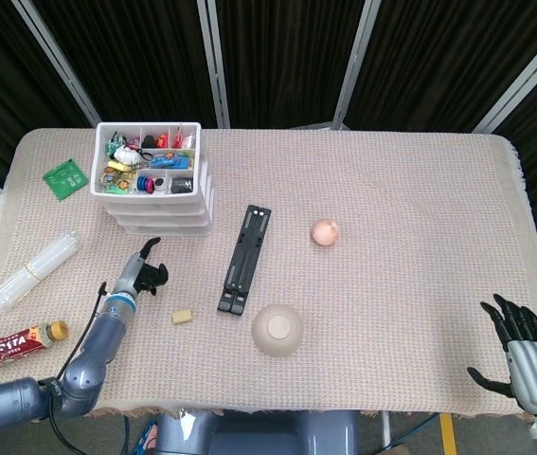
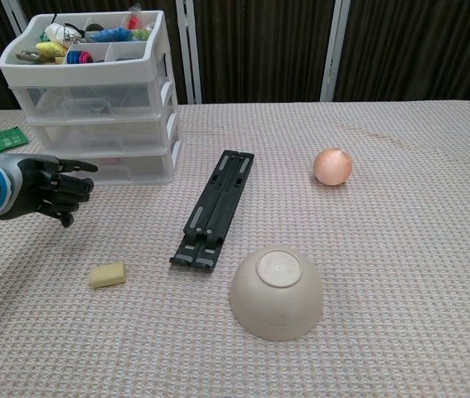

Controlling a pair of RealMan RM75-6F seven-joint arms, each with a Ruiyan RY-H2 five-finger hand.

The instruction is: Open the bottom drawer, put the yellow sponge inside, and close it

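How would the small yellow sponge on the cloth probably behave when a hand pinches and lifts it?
The yellow sponge is a small block lying flat, so it probably will not roll. As a sponge, it likely squashes under fingers and weighs very little. The woven tablecloth looks rough, so pushing may drag it rather than slide it.

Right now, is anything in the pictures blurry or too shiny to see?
Head view: sharp, evenly lit, only small soft shadows. Chest view: also sharp; the left robot hand is crisp, and the upturned bowl has a mild sheen with no hard glare.
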